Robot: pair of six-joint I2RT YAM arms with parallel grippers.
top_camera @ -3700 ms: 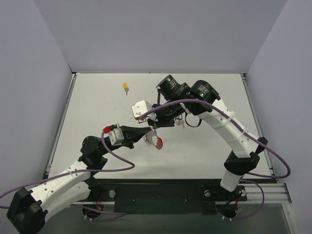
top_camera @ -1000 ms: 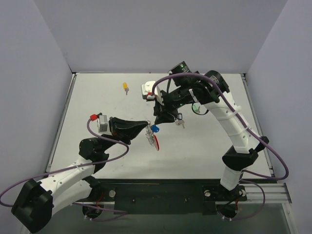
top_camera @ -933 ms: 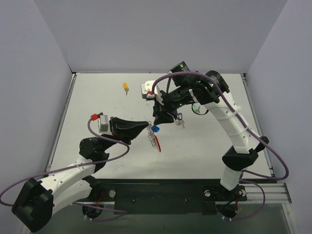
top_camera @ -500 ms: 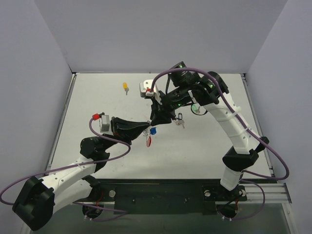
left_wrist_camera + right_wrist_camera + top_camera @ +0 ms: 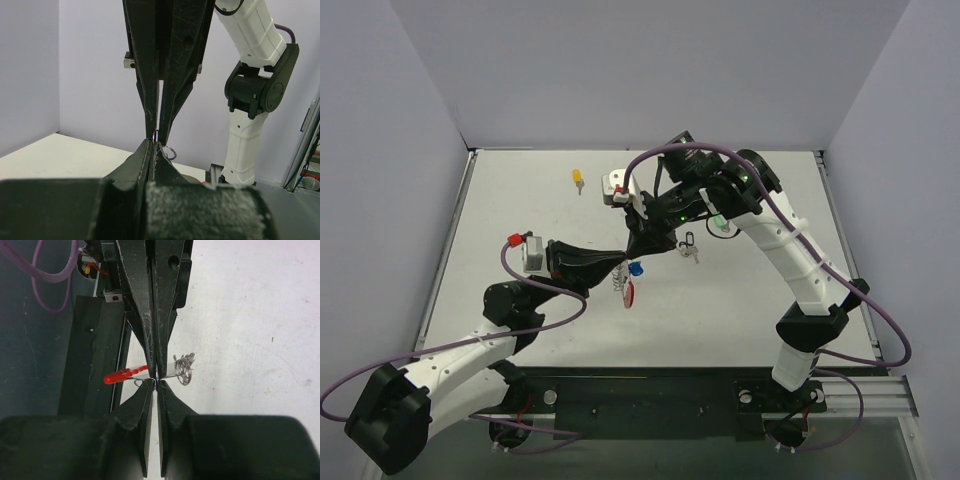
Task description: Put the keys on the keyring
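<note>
My left gripper (image 5: 620,263) is shut on the keyring (image 5: 628,291), a silver loop whose red arc (image 5: 122,375) hangs below the fingers. Small silver rings (image 5: 184,370) dangle on its other side. The blue key (image 5: 636,269) lies on the table beyond the fingertips. My right gripper (image 5: 632,254) meets the left one tip to tip. Its jaws (image 5: 156,384) are pressed together on a thin metal ring of the keyring. A yellow key (image 5: 578,178) lies far back left. A black key (image 5: 689,240) lies right of the grippers.
A silver key (image 5: 695,255) lies beside the black one on the white table (image 5: 740,310). The right arm arches over the table's back middle. The table's metal rail (image 5: 720,385) and the arm bases run along the near edge.
The right jaws have stayed nearly together, and the right gripper has stayed at the left fingertips. The red arc has swung a little left under the left gripper.
</note>
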